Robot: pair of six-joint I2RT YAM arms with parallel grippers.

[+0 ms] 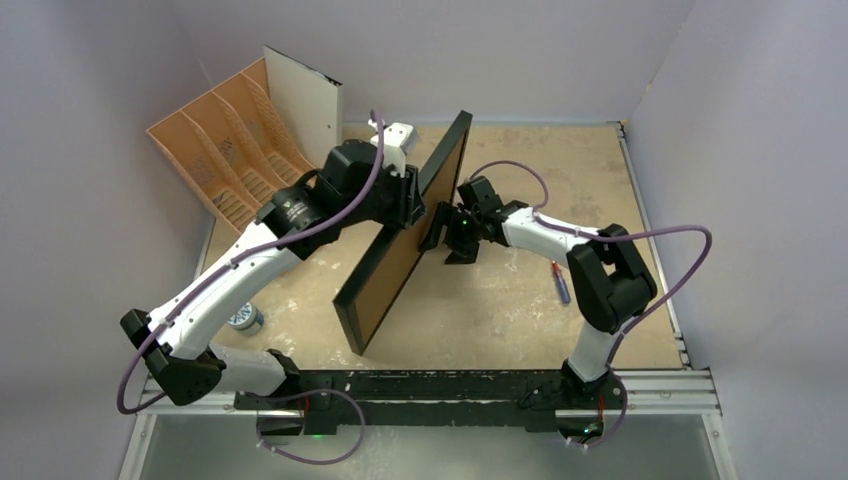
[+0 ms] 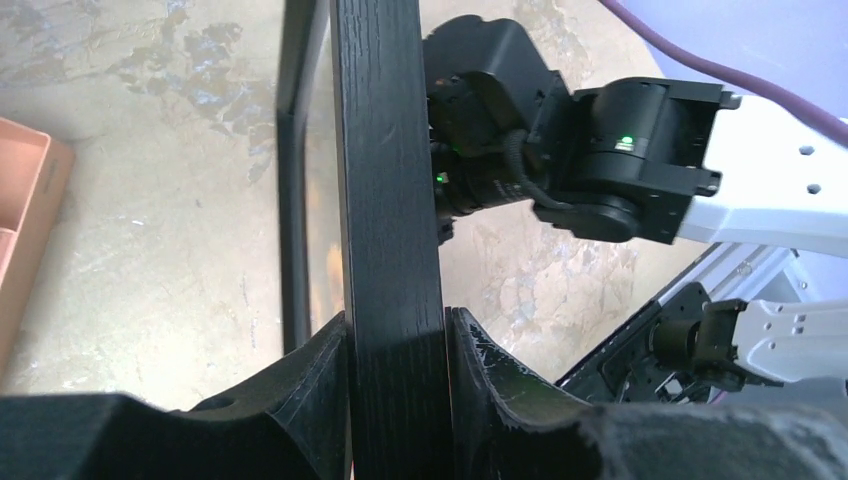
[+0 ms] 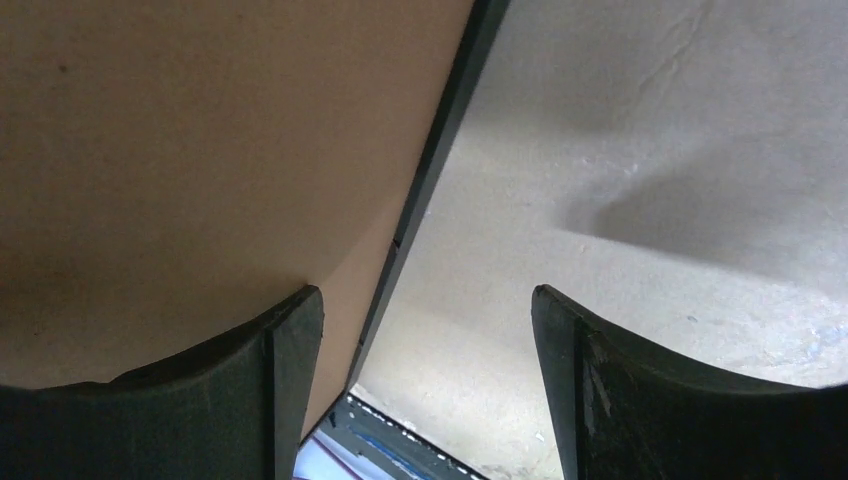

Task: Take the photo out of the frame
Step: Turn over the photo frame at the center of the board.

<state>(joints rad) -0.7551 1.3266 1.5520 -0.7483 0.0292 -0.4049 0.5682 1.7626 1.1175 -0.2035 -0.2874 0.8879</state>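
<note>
Our left claw pinches the frame, standing it up. Our right claw is open, right by the brown back. Next: pull that back off. The photo hides inside, we guess.

Pale lilac walls around scuffed beige tabletop

No text, brand, number or sign is legible in any view. Only candidate: a small pale marking on the black joint housing of the left arm, set well back from the left claw. It is too small and blurred to make out. The wrist views show no print.
</note>
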